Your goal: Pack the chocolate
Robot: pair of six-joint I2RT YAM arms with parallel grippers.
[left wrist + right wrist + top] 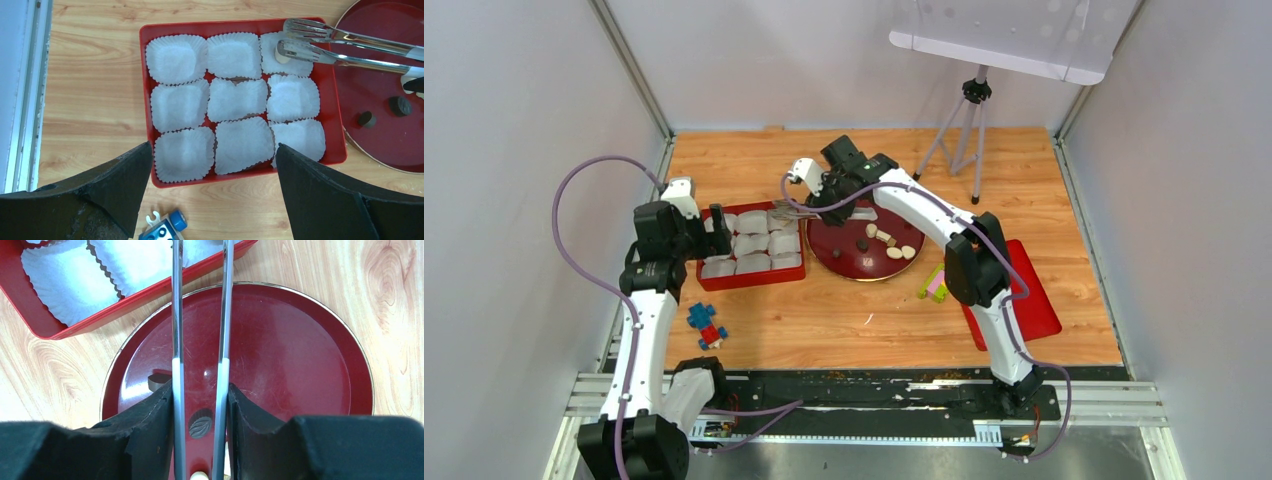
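Several chocolates lie on the dark red plate (844,262): cream ones (885,237) and two dark ones (861,243). In the left wrist view two dark chocolates (400,105) show on the plate (380,75). A cream chocolate (281,56) sits in the top right paper cup of the red tray (144,75), partly under the lower tip of the metal tongs (310,42). My right gripper (836,195) (200,390) is shut on the tongs (177,315), whose tips are apart over that cup. My left gripper (714,232) (214,147) is open and empty at the tray's near-left edge.
The tray (751,279) holds several white paper cups (240,97). A blue toy block (707,325) (165,227) lies near the tray. A green and pink block (936,283) and a red lid (1034,300) lie right of the plate. A tripod (964,120) stands at the back.
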